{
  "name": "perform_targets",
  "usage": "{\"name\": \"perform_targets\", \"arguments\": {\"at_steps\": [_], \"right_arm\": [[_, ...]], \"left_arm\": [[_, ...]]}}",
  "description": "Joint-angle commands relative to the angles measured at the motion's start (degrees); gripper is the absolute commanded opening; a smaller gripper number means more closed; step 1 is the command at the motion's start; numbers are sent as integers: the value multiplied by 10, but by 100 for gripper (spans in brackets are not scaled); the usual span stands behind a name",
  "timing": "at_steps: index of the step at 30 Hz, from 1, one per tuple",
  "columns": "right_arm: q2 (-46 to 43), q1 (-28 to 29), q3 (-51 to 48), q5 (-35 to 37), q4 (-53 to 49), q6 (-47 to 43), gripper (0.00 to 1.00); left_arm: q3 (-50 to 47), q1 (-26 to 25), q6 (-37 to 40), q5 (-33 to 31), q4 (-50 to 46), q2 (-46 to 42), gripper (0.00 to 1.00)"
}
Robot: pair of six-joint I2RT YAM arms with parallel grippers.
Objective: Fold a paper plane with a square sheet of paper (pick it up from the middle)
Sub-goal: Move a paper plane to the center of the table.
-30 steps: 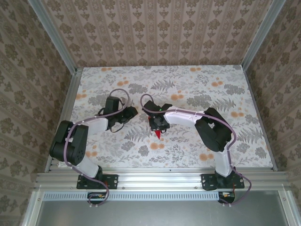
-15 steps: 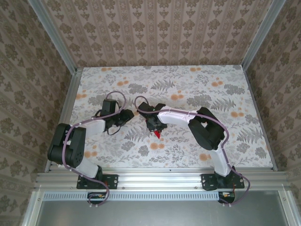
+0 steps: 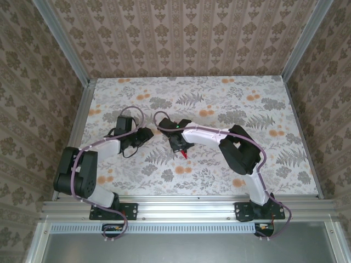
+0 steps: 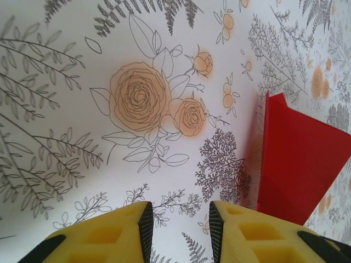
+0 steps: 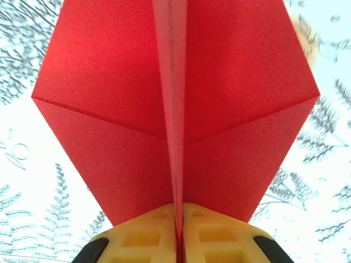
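Note:
The red paper plane (image 5: 230, 104), the square sheet folded into pointed wings with a raised centre fold, hangs from my right gripper (image 5: 178, 219), which is shut on that fold. In the top view the right gripper (image 3: 178, 143) is at the table's middle and the plane's red tip (image 3: 184, 154) pokes out toward the near side. My left gripper (image 3: 143, 135) is just left of it. The left gripper (image 4: 178, 219) stands open over the bare cloth with nothing between its fingers. One red wing (image 4: 299, 164) stands to its right, apart from the fingers.
A floral tablecloth (image 3: 230, 104) covers the table, walled by patterned panels at the back and both sides. An aluminium rail (image 3: 181, 207) runs along the near edge by the arm bases.
The right jaws have closed tight on the plane's centre fold. The left gripper has shifted a little to the left, the plane staying almost in place with the right one.

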Motion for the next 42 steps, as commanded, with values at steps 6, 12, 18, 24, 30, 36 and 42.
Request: {"name": "perform_targets", "arguments": {"at_steps": [6, 12, 18, 24, 30, 36, 42], "right_arm": [[-4, -64, 56, -22, 22, -181, 8], [40, -124, 115, -79, 38, -246, 8], [84, -153, 154, -101, 41, -262, 9], [113, -158, 175, -116, 37, -260, 10], [126, -158, 174, -114, 36, -249, 15], [139, -157, 178, -114, 33, -246, 18], [147, -153, 179, -111, 28, -245, 18]], "left_arm": [[6, 21, 48, -64, -104, -67, 52], [21, 30, 74, -130, -188, -114, 69], [33, 38, 101, -195, -251, -147, 88], [35, 43, 112, -204, -263, -168, 97], [35, 43, 111, -204, -264, -176, 100], [35, 44, 108, -206, -264, -175, 100], [35, 44, 108, -208, -269, -177, 100]]}}
